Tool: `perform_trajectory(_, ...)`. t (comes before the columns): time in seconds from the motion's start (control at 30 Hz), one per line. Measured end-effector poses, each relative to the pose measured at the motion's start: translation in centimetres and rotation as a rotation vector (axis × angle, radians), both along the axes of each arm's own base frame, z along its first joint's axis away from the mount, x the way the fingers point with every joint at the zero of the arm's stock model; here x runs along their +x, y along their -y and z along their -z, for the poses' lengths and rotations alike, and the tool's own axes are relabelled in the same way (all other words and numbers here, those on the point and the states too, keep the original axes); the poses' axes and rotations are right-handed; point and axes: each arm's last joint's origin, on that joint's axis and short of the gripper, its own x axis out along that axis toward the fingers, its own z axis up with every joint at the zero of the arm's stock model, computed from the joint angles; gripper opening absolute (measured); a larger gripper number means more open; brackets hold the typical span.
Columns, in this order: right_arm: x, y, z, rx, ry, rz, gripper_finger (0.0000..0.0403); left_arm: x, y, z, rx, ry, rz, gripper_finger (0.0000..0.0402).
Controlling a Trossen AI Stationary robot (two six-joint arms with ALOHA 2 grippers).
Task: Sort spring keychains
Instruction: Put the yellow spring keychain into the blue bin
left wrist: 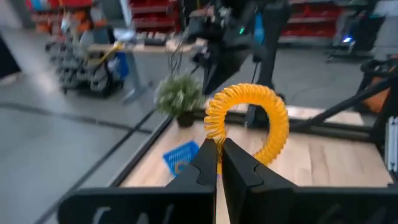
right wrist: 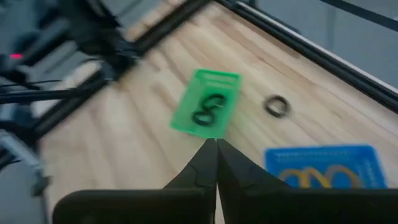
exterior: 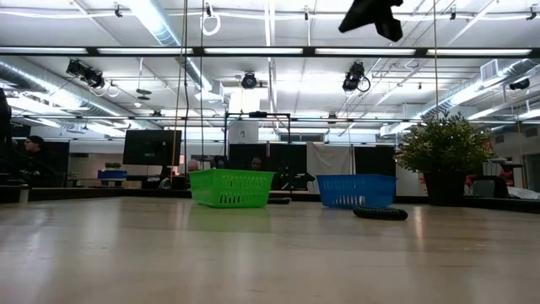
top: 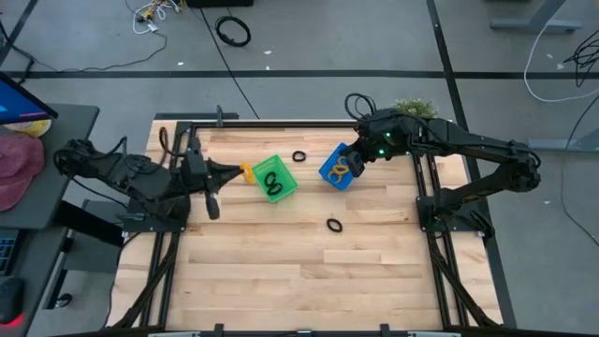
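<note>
The green basket holds black spring keychains, the blue basket holds orange ones, the left claw pinches an orange keychain (two black lie on the surface), and the right claw is clenched, empty.

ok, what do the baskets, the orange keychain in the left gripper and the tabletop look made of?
Green basket and blue basket: likely moulded plastic, going by the thin lattice walls and uniform bright colour. Orange keychain, pinched by the left gripper: looks like glossy plastic coil, smooth with even turns; any core is hidden. Tabletop: light wood, visible plank strips and grain.
</note>
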Motion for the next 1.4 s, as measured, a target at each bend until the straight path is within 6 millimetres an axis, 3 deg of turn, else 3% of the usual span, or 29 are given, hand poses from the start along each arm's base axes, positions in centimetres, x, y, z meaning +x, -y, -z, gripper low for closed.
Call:
perform_trajectory(0.23,0.7,-1.8,-1.9,-0.085,0.191,-0.192,0.0031,0.9,-1.3,-2.1,0.067,0.159,0.111,0.0005)
perform_trajectory(0.37,0.5,-3.3,-3.6,-0.164,0.330,-0.286,0.0049,2.0,-2.4,-2.2,0.070,0.183,0.117,0.0005)
perform_trajectory(0.5,0.0,-4.8,-5.1,-0.244,0.456,-0.362,0.0069,3.5,-3.6,-2.3,0.069,0.229,0.139,0.0005)
perform_trajectory(0.67,0.1,-6.0,-6.0,-0.293,0.552,-0.418,0.0098,7.0,-4.8,-1.7,0.055,0.287,0.228,0.0005)
perform_trajectory(1.0,0.6,-6.4,-6.8,-0.332,0.641,-0.371,0.0181,12.1,-6.4,-0.1,0.017,0.401,0.338,0.0005)
perform_trajectory(1.2,2.6,-6.7,-5.9,-0.315,0.642,-0.398,0.0215,13.3,-6.7,0.7,-0.003,0.399,0.344,0.0005)
perform_trajectory(1.4,3.9,-6.8,-5.5,-0.318,0.671,-0.404,0.0220,13.2,-6.7,0.6,-0.002,0.402,0.345,0.0005)
